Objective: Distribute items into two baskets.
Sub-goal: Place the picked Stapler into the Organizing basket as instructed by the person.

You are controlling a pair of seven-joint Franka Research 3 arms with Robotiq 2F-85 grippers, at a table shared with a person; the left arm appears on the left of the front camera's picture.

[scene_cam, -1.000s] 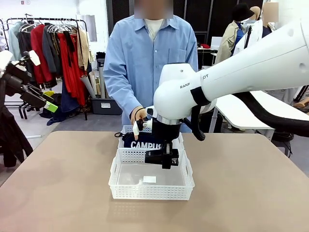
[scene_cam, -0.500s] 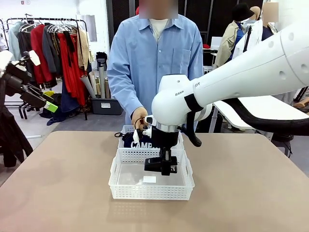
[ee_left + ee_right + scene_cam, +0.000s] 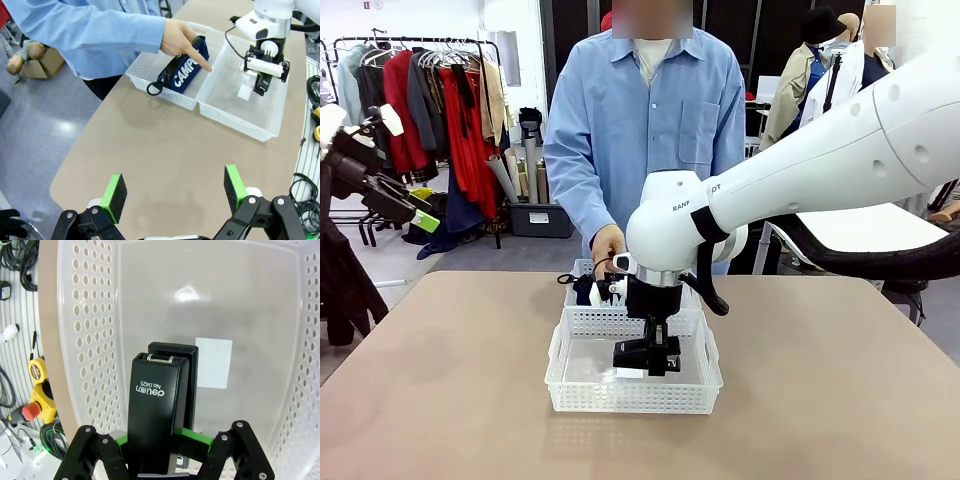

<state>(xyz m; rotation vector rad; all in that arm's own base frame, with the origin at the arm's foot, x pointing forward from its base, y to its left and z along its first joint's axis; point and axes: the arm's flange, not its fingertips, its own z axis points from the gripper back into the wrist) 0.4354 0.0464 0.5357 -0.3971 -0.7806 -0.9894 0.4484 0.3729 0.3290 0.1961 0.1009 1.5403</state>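
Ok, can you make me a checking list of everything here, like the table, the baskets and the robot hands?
Surface: tan table, bare around baskets.
Job's things: navy blue soft zip pouch in far white perforated plastic basket, person's hand on it; small black stapler held over near white basket.
Clutter: nothing seen on table.
Grippers: right gripper shut on stapler; left gripper open, empty.
Cables: black cables beside table.
Surroundings: clothes rack.

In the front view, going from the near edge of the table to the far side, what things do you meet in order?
Near basket, with the right gripper holding the stapler down inside it → far basket with the navy pouch → the person's hand over the pouch.
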